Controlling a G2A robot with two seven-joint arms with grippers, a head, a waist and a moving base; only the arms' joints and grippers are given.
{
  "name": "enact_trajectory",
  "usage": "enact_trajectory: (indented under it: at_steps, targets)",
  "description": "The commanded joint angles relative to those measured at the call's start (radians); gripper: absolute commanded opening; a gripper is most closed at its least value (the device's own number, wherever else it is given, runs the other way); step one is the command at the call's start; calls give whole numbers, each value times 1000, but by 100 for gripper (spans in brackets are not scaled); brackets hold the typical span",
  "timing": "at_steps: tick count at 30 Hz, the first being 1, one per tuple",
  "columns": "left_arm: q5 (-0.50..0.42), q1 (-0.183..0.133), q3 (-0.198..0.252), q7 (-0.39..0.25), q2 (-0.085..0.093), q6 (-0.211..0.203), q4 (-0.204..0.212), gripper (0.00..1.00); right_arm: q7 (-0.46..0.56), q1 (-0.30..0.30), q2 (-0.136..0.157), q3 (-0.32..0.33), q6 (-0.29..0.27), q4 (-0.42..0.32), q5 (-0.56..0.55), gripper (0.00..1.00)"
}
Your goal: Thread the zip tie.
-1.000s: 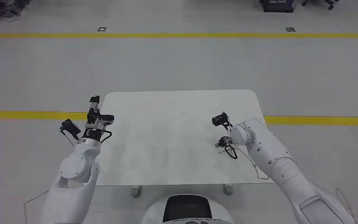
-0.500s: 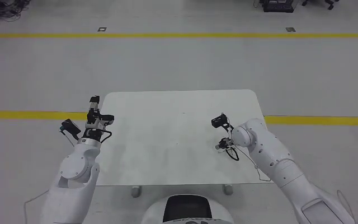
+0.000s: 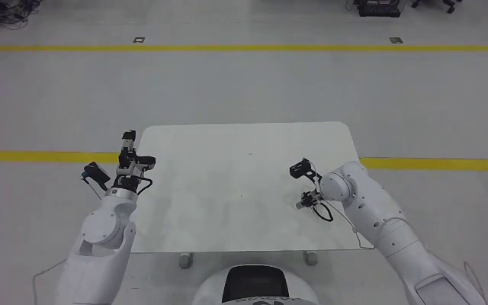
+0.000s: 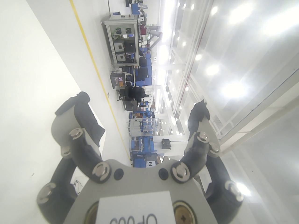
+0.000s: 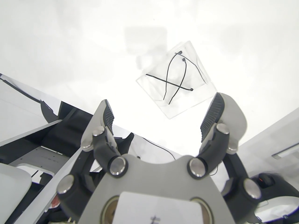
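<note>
Four black zip ties [image 5: 154, 77] lie crossed inside a clear shallow tray [image 5: 186, 102] on the white table [image 3: 229, 191]. In the right wrist view, my right gripper [image 5: 161, 110] hangs above the table a short way from the tray. It is open, with nothing between its ribbed pads [image 5: 210, 115]. In the top view the right gripper [image 3: 305, 200] sits over the table's right side, toward the front edge. My left gripper [image 3: 128, 143] stands at the table's left edge, pointing away from me. It is open and holds nothing [image 4: 140, 110].
The table's front edge and machine parts below it run behind the right fingers in the right wrist view. Yellow floor lines [image 3: 244, 48] cross beyond the table. The left wrist view looks out at distant workstations [image 4: 121, 43].
My right arm has drifted slightly toward the table's front edge and to the right. The left arm has not moved.
</note>
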Motion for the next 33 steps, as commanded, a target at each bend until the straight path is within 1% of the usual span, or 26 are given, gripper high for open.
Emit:
enact_trajectory:
  at_steps: [1, 5, 7, 8, 9, 10, 11, 14, 19, 23, 24, 30, 31, 33]
  targets:
    - [0, 0, 0, 0, 0, 0, 0, 100, 15, 4, 0, 0, 8, 3, 2, 100]
    - [0, 0, 0, 0, 0, 0, 0, 100, 16, 14, -4, -9, 29, 19, -2, 100]
    - [0, 0, 0, 0, 0, 0, 0, 100, 9, 17, -5, -11, 27, 26, 1, 100]
    - [0, 0, 0, 0, 0, 0, 0, 100, 4, 18, -6, -11, 29, 31, 3, 82]
    - [0, 0, 0, 0, 0, 0, 0, 100, 0, 18, -6, -10, 29, 33, 4, 59]
    - [0, 0, 0, 0, 0, 0, 0, 100, -2, 18, -6, -9, 28, 35, 5, 50]
    - [0, 0, 0, 0, 0, 0, 0, 100, -5, 18, -6, -8, 29, 36, 4, 46]
    - [0, 0, 0, 0, 0, 0, 0, 100, -12, 16, -5, -4, 32, 35, 1, 38]
    - [0, 0, 0, 0, 0, 0, 0, 100, -29, 9, -2, 4, 42, 34, -9, 37]
    - [0, 0, 0, 0, 0, 0, 0, 100, -43, 7, -3, 3, 46, 38, -13, 32]
    - [0, 0, 0, 0, 0, 0, 0, 100, -46, 8, -4, 2, 48, 41, -13, 32]
    - [0, 0, 0, 0, 0, 0, 0, 100, -61, 24, -12, -15, 57, 80, -10, 30]
    - [0, 0, 0, 0, 0, 0, 0, 100, -63, 28, -14, -18, 58, 87, -9, 27]
    - [0, 0, 0, 0, 0, 0, 0, 100, -67, 36, -18, -26, 60, 103, -5, 27]
